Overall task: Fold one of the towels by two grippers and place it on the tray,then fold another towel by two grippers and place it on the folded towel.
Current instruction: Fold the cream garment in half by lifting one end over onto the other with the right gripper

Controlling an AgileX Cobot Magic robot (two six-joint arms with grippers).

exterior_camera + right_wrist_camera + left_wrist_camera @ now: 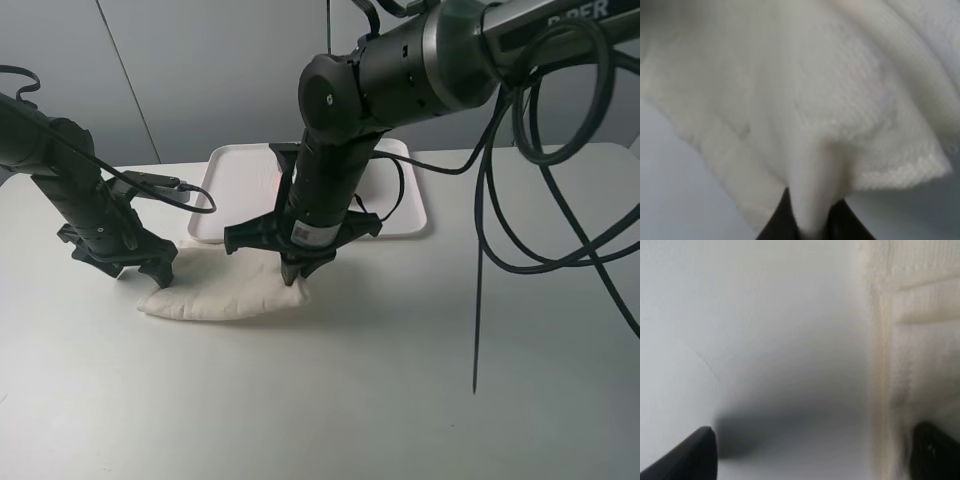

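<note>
The cream-white towel lies bunched on the table in front of the tray. My right gripper is shut on its right end; in the right wrist view a fold of the towel is pinched between the gripper's black tips. My left gripper stands open at the towel's left end. The left wrist view shows one finger over bare table and the other at the towel's edge, with nothing gripped. The right arm covers the middle of the tray, and I cannot make out the pink towel.
The white table stretches wide in front and to the right. Black cables hang from the right arm over the table's right side. A cable loops off the left arm near the tray's left corner.
</note>
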